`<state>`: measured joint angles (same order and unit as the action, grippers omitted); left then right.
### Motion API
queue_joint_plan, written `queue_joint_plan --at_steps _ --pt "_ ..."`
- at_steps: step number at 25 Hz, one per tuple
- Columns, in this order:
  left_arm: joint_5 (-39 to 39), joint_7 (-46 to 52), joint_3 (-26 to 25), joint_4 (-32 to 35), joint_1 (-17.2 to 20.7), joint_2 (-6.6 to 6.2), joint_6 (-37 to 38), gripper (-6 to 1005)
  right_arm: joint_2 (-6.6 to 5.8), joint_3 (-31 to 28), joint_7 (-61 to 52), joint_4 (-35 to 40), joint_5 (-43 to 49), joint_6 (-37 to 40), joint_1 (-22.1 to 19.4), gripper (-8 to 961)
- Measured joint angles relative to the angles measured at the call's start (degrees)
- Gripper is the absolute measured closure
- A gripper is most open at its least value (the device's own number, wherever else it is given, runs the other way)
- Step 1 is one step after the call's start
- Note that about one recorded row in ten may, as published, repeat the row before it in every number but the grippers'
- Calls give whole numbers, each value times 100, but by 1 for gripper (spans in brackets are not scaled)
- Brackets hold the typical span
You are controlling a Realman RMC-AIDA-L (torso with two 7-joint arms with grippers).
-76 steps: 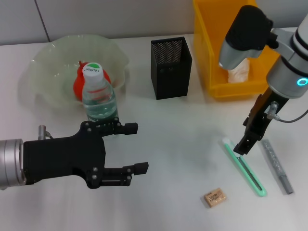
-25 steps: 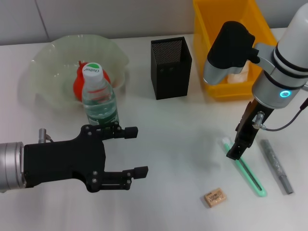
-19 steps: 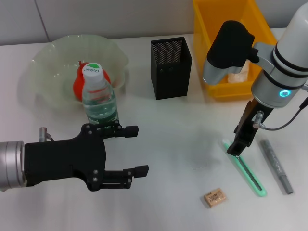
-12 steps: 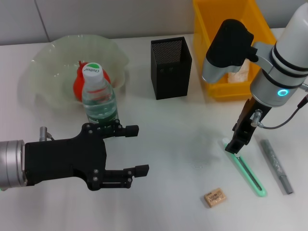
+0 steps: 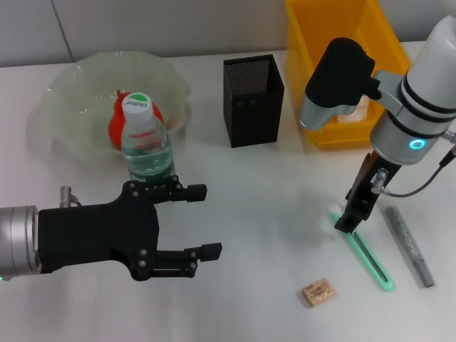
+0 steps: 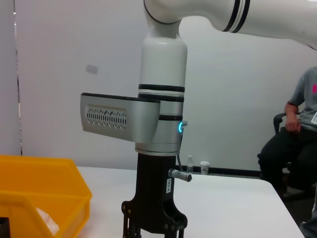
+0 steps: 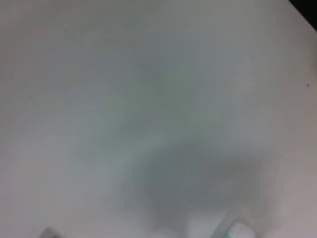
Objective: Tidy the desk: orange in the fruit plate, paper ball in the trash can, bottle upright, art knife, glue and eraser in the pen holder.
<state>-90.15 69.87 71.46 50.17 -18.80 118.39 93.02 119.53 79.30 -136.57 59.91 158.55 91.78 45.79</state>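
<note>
The red orange lies in the pale green ruffled fruit plate; crumpled white paper ball sits in the bright yellow bin. Left gripper jaws are released; right gripper jaws are partly open.

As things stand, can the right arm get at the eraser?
Probably yes. The eraser lies alone on bare table, toward the robot and a little left of the right gripper, which sits at the far end of the green art knife. Nothing stands between them.
</note>
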Motion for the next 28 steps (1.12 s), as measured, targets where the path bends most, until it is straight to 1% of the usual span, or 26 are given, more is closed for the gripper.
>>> queue_joint_plan --at_steps 28 --pt "-43 -11 0 -7 -18 9 -12 189 0 184 -117 -31 -124 66 -34 385"
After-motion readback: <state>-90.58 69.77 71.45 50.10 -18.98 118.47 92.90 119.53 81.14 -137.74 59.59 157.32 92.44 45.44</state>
